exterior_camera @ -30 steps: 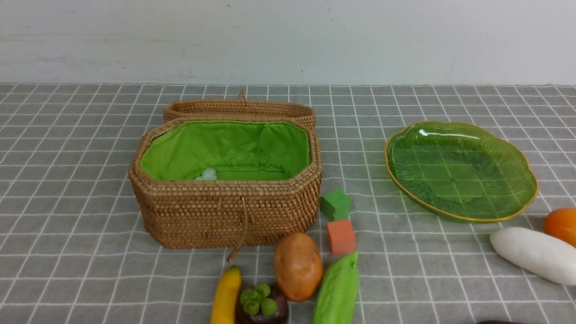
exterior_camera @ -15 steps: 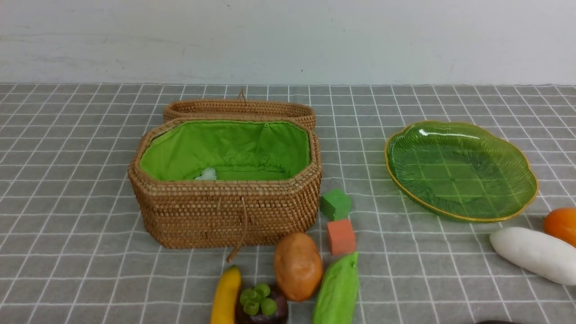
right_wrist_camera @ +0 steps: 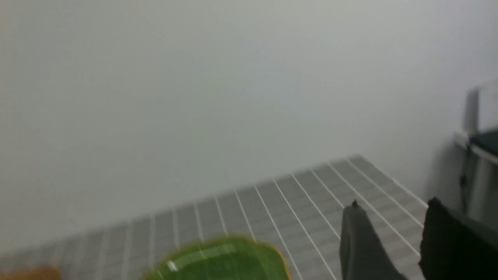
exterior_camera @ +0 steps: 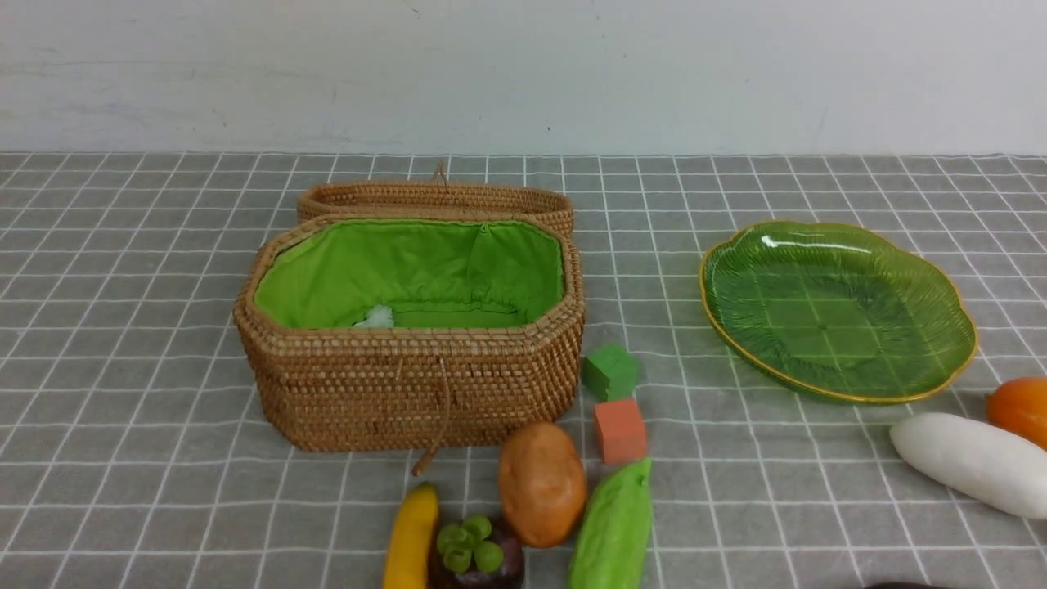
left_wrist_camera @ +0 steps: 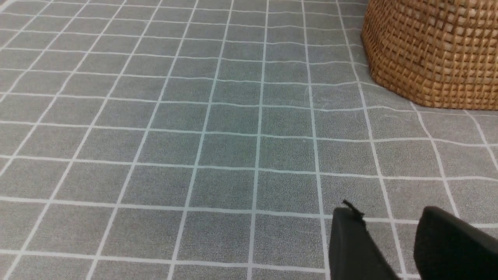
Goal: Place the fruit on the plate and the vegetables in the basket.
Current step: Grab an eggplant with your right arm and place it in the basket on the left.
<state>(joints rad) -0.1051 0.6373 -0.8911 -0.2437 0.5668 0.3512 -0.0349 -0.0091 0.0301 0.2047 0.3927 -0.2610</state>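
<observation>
The open woven basket (exterior_camera: 409, 384) with green lining stands centre-left. The green glass plate (exterior_camera: 838, 307) lies bare at the right. In front of the basket lie the banana (exterior_camera: 411, 536), mangosteen (exterior_camera: 474, 556), potato (exterior_camera: 541, 483) and green gourd (exterior_camera: 613, 528). The white radish (exterior_camera: 973, 462) and orange mango (exterior_camera: 1018, 409) lie near the plate. My left gripper (left_wrist_camera: 389, 212) hovers open over bare cloth beside the basket (left_wrist_camera: 435, 50). My right gripper (right_wrist_camera: 393, 204) is open and raised, with the plate (right_wrist_camera: 221, 258) blurred below. Neither gripper shows in the front view.
The basket's lid (exterior_camera: 433, 200) lies just behind it. A green cube (exterior_camera: 609, 370) and an orange cube (exterior_camera: 620, 429) sit between basket and plate. A small pale scrap (exterior_camera: 376, 317) shows inside the basket. A white wall bounds the table's far side.
</observation>
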